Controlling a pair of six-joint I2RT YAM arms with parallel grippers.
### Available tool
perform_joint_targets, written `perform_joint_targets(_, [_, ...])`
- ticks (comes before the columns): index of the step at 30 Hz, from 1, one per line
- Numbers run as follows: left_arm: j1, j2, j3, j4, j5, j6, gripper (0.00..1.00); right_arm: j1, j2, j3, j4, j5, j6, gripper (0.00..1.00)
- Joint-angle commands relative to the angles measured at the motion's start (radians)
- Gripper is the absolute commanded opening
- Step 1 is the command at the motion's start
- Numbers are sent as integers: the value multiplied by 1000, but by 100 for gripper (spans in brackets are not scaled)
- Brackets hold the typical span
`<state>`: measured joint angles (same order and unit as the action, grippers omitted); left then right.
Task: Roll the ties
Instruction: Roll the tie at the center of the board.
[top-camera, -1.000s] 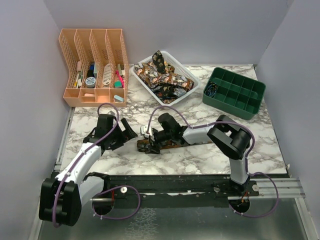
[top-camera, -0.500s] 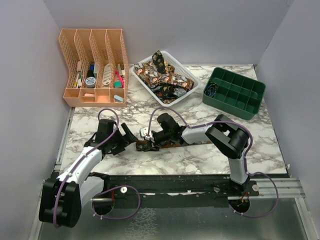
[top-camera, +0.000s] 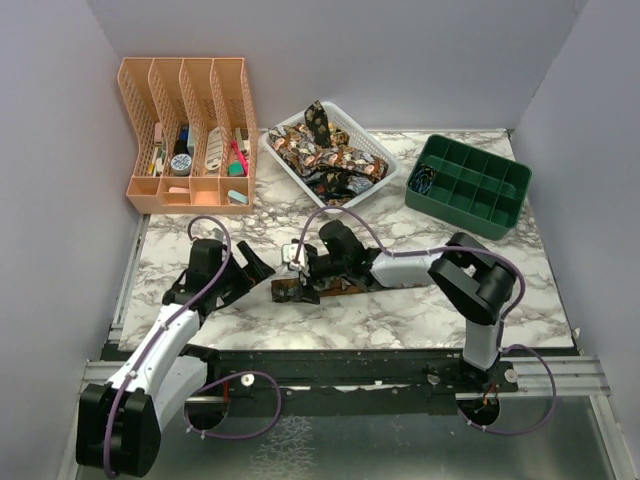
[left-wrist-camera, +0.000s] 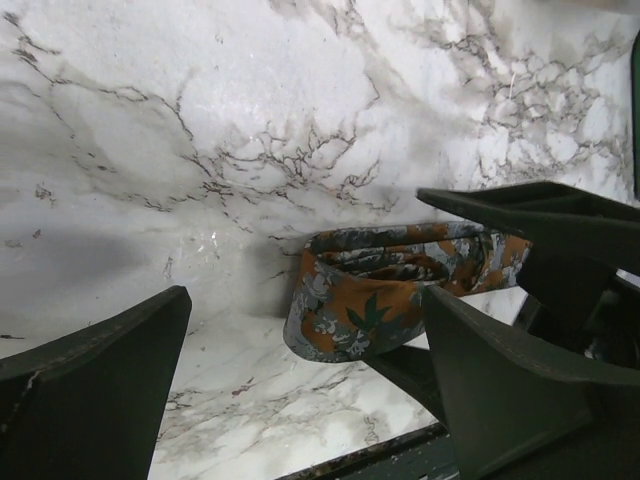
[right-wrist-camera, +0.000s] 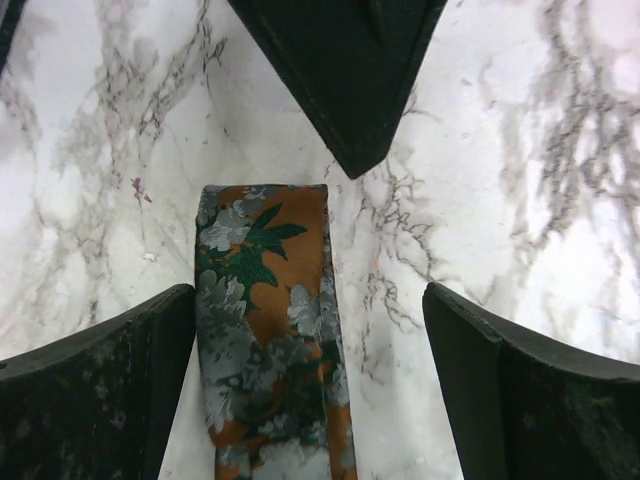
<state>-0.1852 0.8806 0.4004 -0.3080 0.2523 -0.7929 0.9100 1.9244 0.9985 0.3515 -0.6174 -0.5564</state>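
one tie (right-wrist-camera: 265, 330) end lies between the open right hand's (right-wrist-camera: 308, 292) fingers (right-wrist-camera: 100, 390), near the open left hand (left-wrist-camera: 305, 295).

Loosely rolled orange-grey tie (left-wrist-camera: 362, 308) on marble table (left-wrist-camera: 200, 120), before the wide-spread left tool (left-wrist-camera: 305, 300).

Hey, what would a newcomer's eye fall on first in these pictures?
First, the orange, green and grey tie at the front middle of the marble table. One end is curled into a loose roll, the open right hand straddles it, and the open left hand sits just off the rolled end. Behind it, a white basket is heaped with more ties, between a peach file rack back left and a green compartment tray back right.
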Motion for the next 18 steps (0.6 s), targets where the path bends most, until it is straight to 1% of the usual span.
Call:
perform_joint_targets(1, [6,-61,-6,-2,-77,-28,99,5,-137,-96,100,53,106,100])
perform_joint_targets(3, [6,-80,-12,-2,-95,-38,99,6,-201,-184,205,60,143,100])
perform_joint_targets(4, [6,-87,-16,2,-97,-41,99,6,-232,-228,268,90,192,100])
perform_joint_targets(6, [6,-100,-28,23,-89,-44,99,6,-289,-294,356,196,313,100])
perform_joint_targets(7, [6,-102,-37,37,-82,-48,99,6,-321,-307,355,275,399,100])
perform_joint_targets(8, [6,-103,-53,67,-75,-51,99,5,-344,-301,319,372,506,100])
perform_joint_targets(9, [6,-99,-66,91,-71,-57,99,4,-362,-275,234,482,645,100])
perform_joint_targets(10, [6,-95,-71,107,-66,-57,99,2,-369,-217,89,586,763,100])
perform_joint_targets(11, [6,-92,-73,125,-63,-44,99,-3,-363,-122,-121,640,828,100])
perform_joint_targets(12, [6,-93,-78,135,-66,-34,99,-6,-351,-67,-235,660,873,100])
perform_joint_targets(13, [6,-99,-83,142,-74,-21,99,-6,-343,-44,-286,660,915,98])
perform_joint_targets(16, [6,-120,-99,155,-90,21,99,-6,-358,-67,-304,625,1075,89])
perform_joint_targets(18, [6,-138,-100,157,-64,28,99,-6,-350,-57,-364,624,1191,84])
